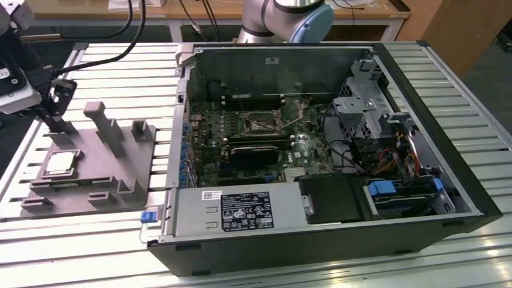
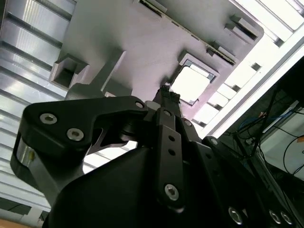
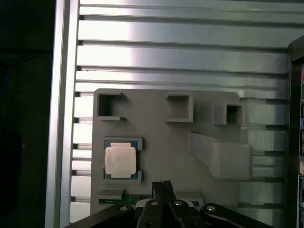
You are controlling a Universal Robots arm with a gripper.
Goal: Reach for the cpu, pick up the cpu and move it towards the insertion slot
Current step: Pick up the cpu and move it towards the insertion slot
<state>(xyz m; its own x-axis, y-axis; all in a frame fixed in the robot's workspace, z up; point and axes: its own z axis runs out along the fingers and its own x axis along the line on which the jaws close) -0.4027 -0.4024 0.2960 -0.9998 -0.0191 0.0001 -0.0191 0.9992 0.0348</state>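
Cpu (image 1: 62,163): lies flat, silvery metal top upward, in a square recess of the grey fixture (image 1: 128,157), toward the exterior view's left and well apart from the open computer case (image 1: 320,249).
Cpu axis: the chip is square, so no side is the longer. In the first wrist view its (image 3: 121,160) edges run parallel to the recess walls and to the fixture's outer edges; the blue-green rim shows unevenly, hardly at all on the left.
Cpu contact: nothing touches it from above, and it is seated level, not tilted.
Gripper (image 1: 60,123): hangs over the fixture near the cpu but apart from it, on the side of the recess farther from the exterior camera.
Gripper fingers (image 3: 158,187): in the first wrist view the two dark fingers are pressed together with a thin seam between them and nothing is pinched there. In the second wrist view the tip (image 2: 166,93) comes to one narrow point just beside the bright chip (image 2: 190,84).
Gripper hold: empty, with no contact with the cpu.
Insertion slot (image 1: 262,124): dark square framed by shiny metal on the green board (image 1: 210,168) inside the case, with its thin wire lever beside it.
Support: fixture and case stand on a slatted aluminium table (image 1: 104,240).
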